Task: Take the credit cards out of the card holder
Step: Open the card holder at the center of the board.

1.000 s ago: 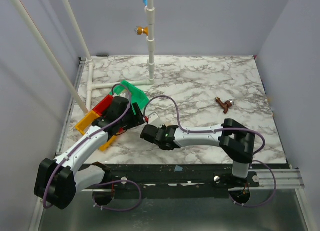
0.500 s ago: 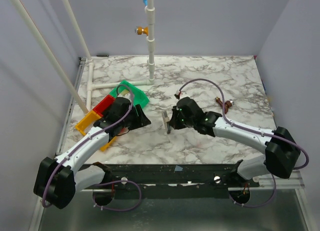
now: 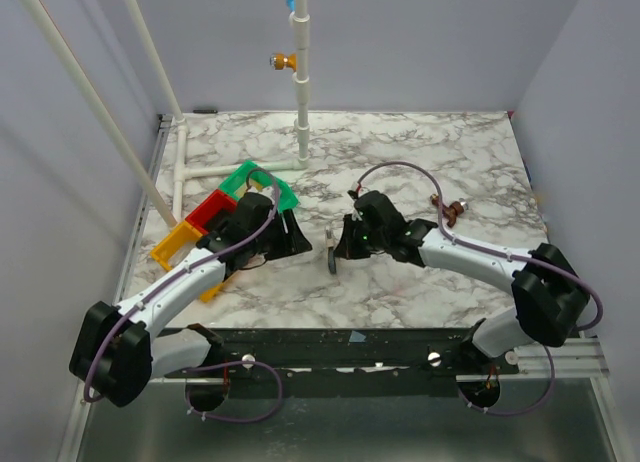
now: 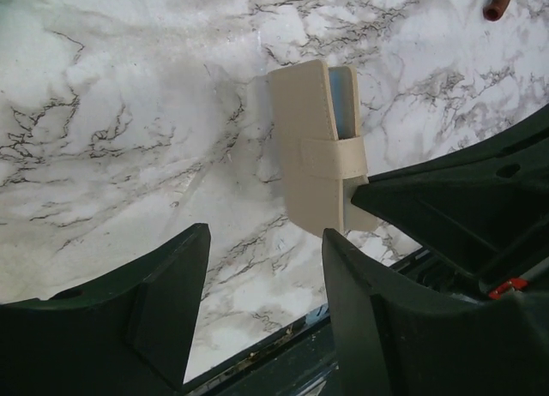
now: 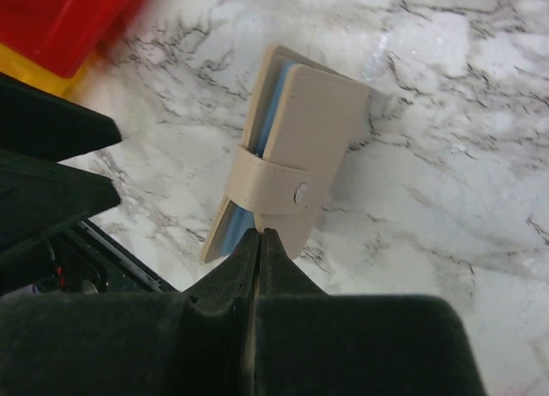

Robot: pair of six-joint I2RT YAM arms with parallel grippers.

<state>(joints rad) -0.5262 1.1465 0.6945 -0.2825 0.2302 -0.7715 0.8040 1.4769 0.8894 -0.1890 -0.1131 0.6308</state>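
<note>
Pinching the flat tan-beige card holder (image 5: pixel 296 147) by its edge, my right gripper (image 5: pixel 257 237) presents it upright. My left gripper (image 4: pixel 264 242) hovers near, jaws apart, to draw cards.

Tan card holder (image 5: pixel 300 139) — strap fastened (blue lining) — on edge, tilted.

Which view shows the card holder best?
Right wrist: the card holder is close, its strap and stud facing the camera. Left wrist shows its other side, strap but no stud. Top view shows only a small edge-on sliver.
</note>
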